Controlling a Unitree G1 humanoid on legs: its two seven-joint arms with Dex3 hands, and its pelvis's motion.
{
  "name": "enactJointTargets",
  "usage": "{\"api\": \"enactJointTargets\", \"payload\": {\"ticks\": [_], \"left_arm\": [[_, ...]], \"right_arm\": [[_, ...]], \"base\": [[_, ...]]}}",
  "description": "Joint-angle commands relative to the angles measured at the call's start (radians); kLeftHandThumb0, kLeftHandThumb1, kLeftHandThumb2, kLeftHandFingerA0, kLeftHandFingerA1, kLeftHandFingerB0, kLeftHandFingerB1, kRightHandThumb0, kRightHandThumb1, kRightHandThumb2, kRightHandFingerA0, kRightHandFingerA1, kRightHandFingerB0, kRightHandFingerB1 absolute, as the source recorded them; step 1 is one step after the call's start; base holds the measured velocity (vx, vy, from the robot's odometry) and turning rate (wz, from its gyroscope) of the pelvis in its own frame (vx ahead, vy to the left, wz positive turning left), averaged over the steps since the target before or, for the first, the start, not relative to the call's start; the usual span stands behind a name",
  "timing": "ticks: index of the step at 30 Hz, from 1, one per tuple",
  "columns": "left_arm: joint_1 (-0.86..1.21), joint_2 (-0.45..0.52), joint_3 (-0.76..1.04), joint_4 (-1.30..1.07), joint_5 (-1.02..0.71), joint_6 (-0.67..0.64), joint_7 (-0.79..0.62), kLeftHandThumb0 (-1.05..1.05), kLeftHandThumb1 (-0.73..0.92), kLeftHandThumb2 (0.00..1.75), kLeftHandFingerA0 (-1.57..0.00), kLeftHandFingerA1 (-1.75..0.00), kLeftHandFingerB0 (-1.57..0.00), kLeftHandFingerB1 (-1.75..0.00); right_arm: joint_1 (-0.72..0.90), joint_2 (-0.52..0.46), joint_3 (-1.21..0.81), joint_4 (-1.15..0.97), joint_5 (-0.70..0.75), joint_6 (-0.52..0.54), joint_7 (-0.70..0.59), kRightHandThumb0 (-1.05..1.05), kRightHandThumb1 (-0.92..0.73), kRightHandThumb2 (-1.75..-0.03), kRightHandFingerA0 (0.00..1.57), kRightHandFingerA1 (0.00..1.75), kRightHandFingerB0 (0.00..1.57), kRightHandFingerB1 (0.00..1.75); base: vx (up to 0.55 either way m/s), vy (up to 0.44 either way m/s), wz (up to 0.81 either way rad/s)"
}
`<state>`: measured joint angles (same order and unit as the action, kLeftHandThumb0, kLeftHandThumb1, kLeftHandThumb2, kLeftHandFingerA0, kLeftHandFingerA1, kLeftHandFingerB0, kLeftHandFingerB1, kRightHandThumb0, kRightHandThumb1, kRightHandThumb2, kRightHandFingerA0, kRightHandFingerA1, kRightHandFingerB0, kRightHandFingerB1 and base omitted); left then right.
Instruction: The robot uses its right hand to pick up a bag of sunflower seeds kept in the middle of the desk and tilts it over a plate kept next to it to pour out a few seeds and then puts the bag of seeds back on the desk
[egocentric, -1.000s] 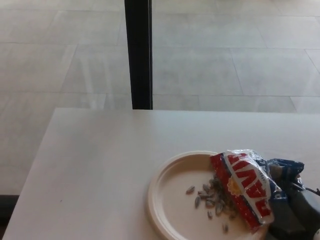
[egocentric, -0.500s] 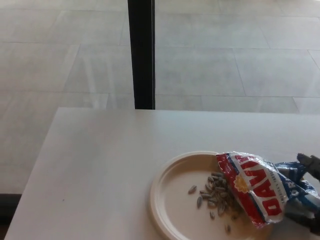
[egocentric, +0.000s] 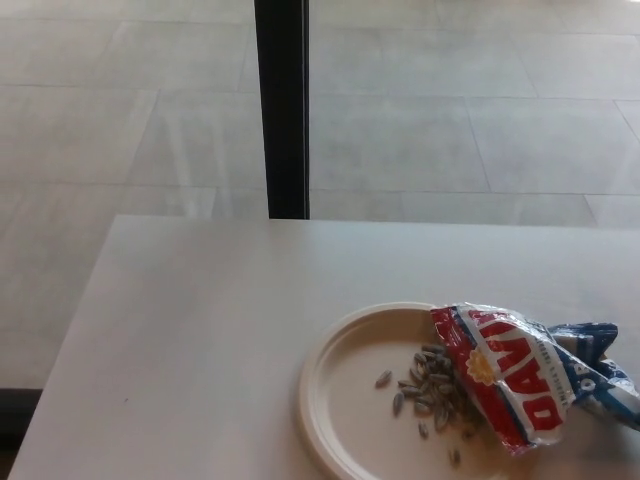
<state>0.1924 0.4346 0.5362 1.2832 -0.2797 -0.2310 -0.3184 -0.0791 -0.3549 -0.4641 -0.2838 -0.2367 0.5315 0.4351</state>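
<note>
A red, white and blue bag of sunflower seeds (egocentric: 525, 373) lies on its side, its open red end over the right part of a cream paper plate (egocentric: 345, 400) and its blue end on the white desk (egocentric: 200, 330). A small heap of dark seeds (egocentric: 430, 390) lies on the plate right beside the bag's mouth. No hand shows anywhere in the head view, and nothing holds the bag.
A black post (egocentric: 281, 108) stands behind the desk's far edge, with a tiled floor (egocentric: 450, 120) beyond. The desk's left edge runs diagonally down the picture's left; the plate sits near the bottom edge.
The right hand, which held the bag's blue end a second ago, has let go and drawn off to the right out of view. The bag has settled lower and flatter.
</note>
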Motion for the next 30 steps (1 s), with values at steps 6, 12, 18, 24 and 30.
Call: {"api": "enactJointTargets", "payload": {"ticks": [6,12,18,24,30], "left_arm": [[0.022,0.004,0.012,0.007,-0.012,-0.017,0.002,-0.81,0.76,0.63,-0.56,-0.55,-0.45,-0.39],[0.030,-0.004,0.018,0.004,-0.019,-0.021,-0.006,-0.80,0.76,0.63,-0.55,-0.57,-0.47,-0.39],[0.025,-0.002,0.023,0.010,-0.024,-0.006,0.000,-0.81,0.76,0.63,-0.54,-0.51,-0.44,-0.38],[0.029,0.002,0.033,0.015,-0.035,0.032,0.013,-0.85,0.63,1.02,-0.50,-0.63,-0.36,-0.52],[0.059,-0.003,-0.010,0.022,0.013,0.039,0.044,-0.85,0.64,1.02,-0.48,-0.64,-0.34,-0.53]], "right_arm": [[-0.084,-0.021,-0.847,0.320,0.557,0.112,-0.139,-0.52,-0.55,-0.63,0.00,1.02,0.07,0.89],[-0.041,-0.019,-1.097,0.782,0.657,-0.212,-0.439,-0.55,-0.57,-0.72,0.00,1.10,0.00,1.37],[0.006,0.010,-1.154,1.059,0.699,-0.373,-0.528,-0.54,-0.72,-0.78,0.00,0.52,0.00,0.68],[0.073,0.143,-1.067,0.985,0.589,-0.323,-0.473,-0.62,-0.79,-0.73,0.00,0.43,0.00,0.51],[0.128,0.114,-0.991,1.178,0.529,-0.334,-0.397,-0.80,-0.74,-0.75,0.00,0.48,0.00,0.22]], "base": [[0.00,0.000,0.00],[0.00,0.000,0.00],[0.00,0.000,0.00],[0.00,0.000,0.00],[0.00,0.000,0.00]]}}
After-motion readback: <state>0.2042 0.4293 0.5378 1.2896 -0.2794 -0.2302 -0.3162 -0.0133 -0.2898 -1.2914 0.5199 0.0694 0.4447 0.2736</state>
